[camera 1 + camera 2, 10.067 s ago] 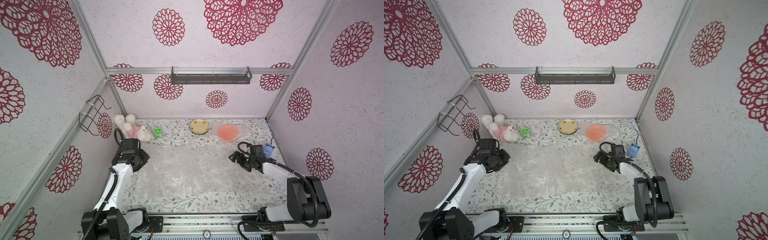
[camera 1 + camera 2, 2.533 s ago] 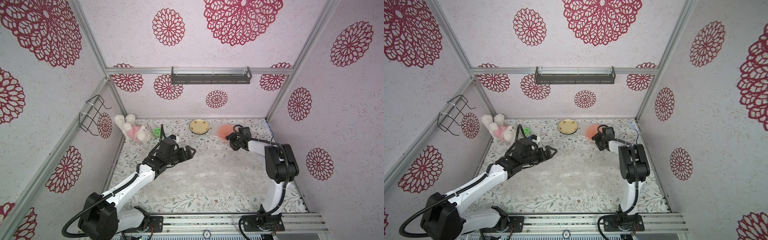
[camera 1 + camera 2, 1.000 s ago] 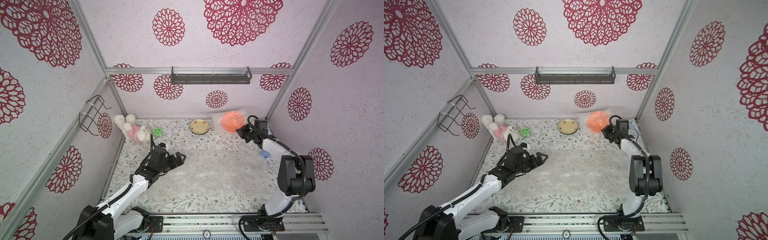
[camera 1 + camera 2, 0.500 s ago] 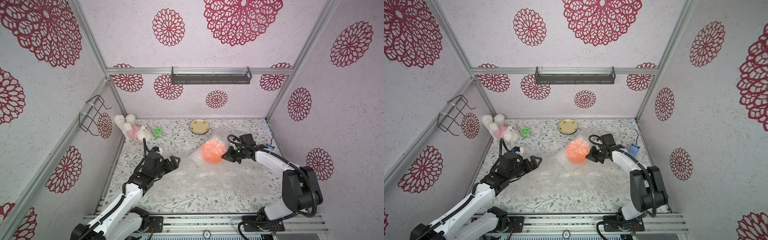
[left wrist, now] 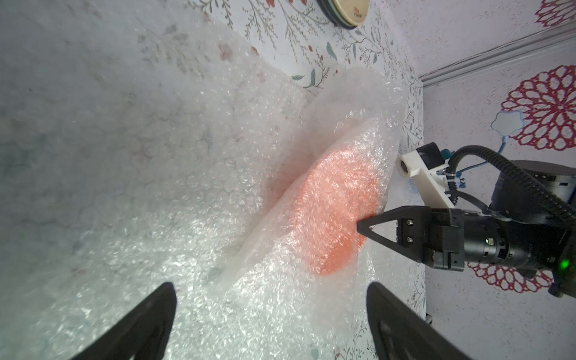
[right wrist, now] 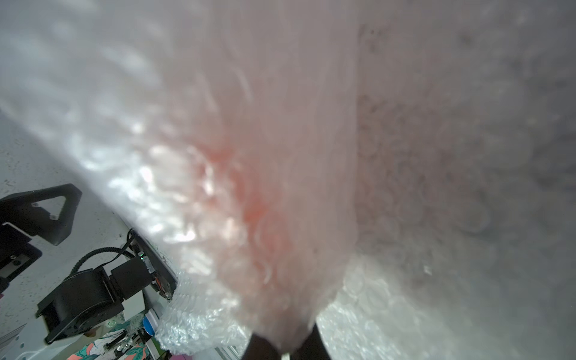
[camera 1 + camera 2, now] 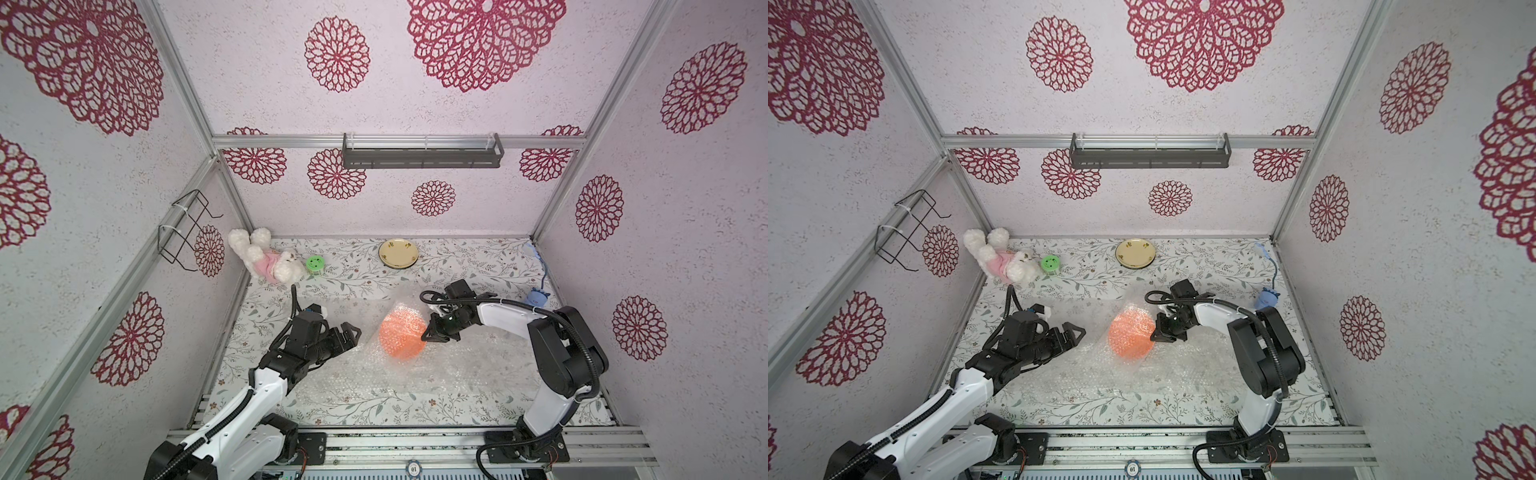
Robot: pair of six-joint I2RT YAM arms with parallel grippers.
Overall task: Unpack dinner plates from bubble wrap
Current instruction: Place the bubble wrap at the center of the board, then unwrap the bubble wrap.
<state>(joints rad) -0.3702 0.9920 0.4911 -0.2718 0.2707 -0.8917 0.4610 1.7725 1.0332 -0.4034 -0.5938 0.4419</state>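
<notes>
Two plates are showing. One orange plate (image 7: 401, 338) is sitting mid-table, tilted up on edge and covered in bubble wrap (image 5: 358, 103). One cream plate (image 7: 398, 253) with small flowers is lying bare and flat near the back wall, well apart from it.

A loose sheet (image 7: 374, 382) of the same wrap is lying spread under and around the orange one; I cannot tell how many sheets are making it up.

There are two grippers. The right gripper (image 7: 428, 334) is pinching the wrap at the orange plate's rim with jaws narrow, and I cannot tell whether the rim itself is between them. The left gripper (image 7: 351, 337) is hovering just beside the wrapped plate on the other side, jaws wide and holding nothing.

Around them, one plush toy (image 7: 266, 259) and one green disc (image 7: 315, 263) are lying in the back-left corner of the table (image 7: 478, 257). One small blue item (image 7: 537, 297) is sitting by the right wall.

Both top views are showing all of this. The left wrist view is giving the pinch point of the right gripper (image 5: 360, 224) up close, plus only an edge of the cream plate (image 5: 343, 9). The right wrist view is mostly filling with blurred pink-tinted wrap. It is also catching its own fingertips (image 6: 261, 347) and one finger of the left gripper (image 6: 40, 212), with no cream plate
</notes>
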